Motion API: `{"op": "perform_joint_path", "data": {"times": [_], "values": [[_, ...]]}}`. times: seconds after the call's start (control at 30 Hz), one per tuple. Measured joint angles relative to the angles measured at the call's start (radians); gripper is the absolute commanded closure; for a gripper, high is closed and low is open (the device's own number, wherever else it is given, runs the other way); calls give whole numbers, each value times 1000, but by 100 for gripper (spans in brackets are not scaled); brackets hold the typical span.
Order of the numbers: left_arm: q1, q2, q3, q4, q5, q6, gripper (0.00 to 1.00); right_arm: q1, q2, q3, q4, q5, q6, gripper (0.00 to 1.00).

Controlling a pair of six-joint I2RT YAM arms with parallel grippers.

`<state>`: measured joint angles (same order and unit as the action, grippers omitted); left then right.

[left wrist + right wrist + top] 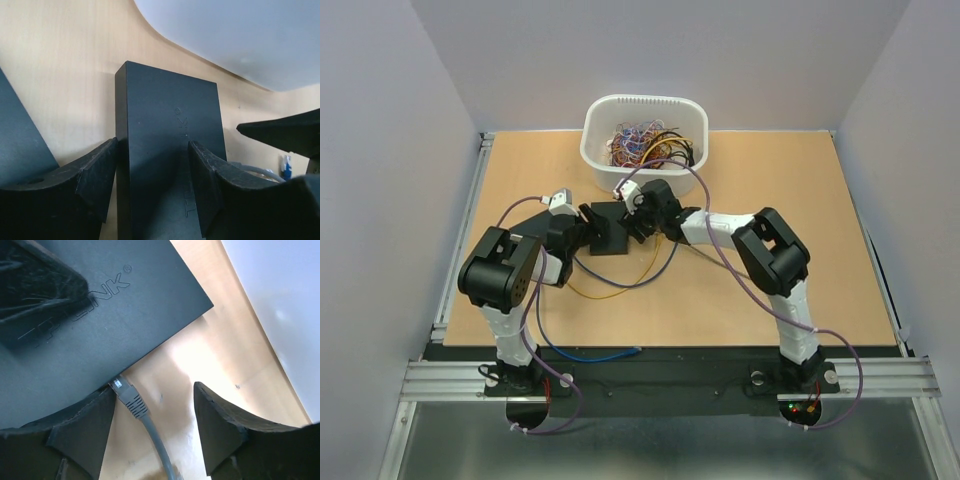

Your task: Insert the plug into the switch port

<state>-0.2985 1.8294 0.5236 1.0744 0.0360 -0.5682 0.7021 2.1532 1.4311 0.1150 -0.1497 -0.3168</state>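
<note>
The black switch (608, 232) lies on the wooden counter (770, 190) just in front of the white bin (645, 112), which is full of tangled wires (642, 143). The two arms meet over the switch from either side. The left end effector (152, 145) is partly open over the switch body. In the left wrist view one finger is at the left edge of the dark casing and the other is over its top face, and the bin's pale wall curves behind. The right end effector (155, 405) has its fingers spread wide and holds nothing. In the right wrist view the plug (119, 386) sits between its two pads (220, 430), nearer the left pad, though I cannot tell whether it touches that pad. The plug's clear head meets the near edge of the switch, whose top bears TP-LINK lettering, and runs in under that edge. The port itself is hidden, so I cannot tell how deep the plug sits. A grey cable (155, 445) with a ribbed boot leads from the plug down across the counter and out of view. Part of the left end effector shows dark and blurred at the upper left of the right wrist view, resting on the switch.
</note>
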Motion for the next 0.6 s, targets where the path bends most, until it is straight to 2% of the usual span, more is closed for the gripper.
{"op": "perform_joint_path", "data": {"times": [0.17,0.2,0.27,0.43,0.6], "values": [[3,-15,-6,-17,72,-27,34,0,-58,-69,21,42,-9,25],[3,-17,-5,-22,97,-37,34,0,-80,-92,27,49,-9,12],[3,-18,0,-29,128,-45,34,1,-131,-128,26,74,-8,0],[-4,-13,27,-77,246,-89,34,13,-260,-176,54,100,27,0],[-62,-11,50,-132,378,-124,34,54,-429,-261,133,117,87,0]]}}
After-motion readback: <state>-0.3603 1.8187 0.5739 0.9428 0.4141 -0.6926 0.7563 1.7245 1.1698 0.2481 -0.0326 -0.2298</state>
